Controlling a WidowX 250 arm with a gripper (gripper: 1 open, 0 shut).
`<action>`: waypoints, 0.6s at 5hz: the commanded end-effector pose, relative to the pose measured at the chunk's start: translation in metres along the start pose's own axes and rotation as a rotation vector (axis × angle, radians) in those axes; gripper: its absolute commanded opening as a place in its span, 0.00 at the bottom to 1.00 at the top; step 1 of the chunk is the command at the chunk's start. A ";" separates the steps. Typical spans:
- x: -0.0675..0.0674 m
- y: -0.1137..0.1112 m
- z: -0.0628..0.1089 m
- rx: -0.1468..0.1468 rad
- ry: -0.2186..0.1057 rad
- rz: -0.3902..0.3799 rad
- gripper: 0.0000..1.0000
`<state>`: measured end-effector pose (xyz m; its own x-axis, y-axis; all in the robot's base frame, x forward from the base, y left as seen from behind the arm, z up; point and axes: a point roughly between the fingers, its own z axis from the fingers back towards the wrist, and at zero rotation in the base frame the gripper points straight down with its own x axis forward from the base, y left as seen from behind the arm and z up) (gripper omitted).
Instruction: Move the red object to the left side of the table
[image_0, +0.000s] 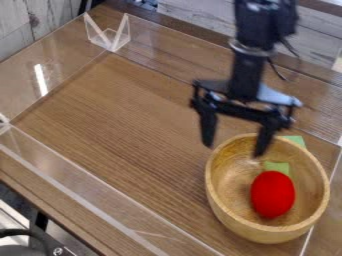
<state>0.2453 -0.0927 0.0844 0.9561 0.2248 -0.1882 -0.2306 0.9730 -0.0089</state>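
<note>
The red object (273, 193), a matte egg-shaped thing, lies inside a round light wooden bowl (227, 200) at the right front of the table (120, 110). A green piece (278, 166) shows just behind it in the bowl. My gripper (238, 135) hangs open, pointing down, its two black fingers spread wide over the bowl's far rim. It is above and behind the red object and touches nothing.
Clear acrylic walls (67, 175) edge the wood-grain tabletop on the left and front. A small clear acrylic stand (107, 33) sits at the far left corner. The left half of the tabletop shows bare wood.
</note>
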 end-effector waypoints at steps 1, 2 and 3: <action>-0.012 -0.032 0.004 -0.057 -0.060 0.050 1.00; -0.020 -0.052 -0.008 -0.083 -0.071 0.063 1.00; -0.025 -0.057 -0.011 -0.104 -0.090 0.146 1.00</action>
<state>0.2298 -0.1516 0.0675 0.9165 0.3771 -0.1335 -0.3868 0.9205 -0.0551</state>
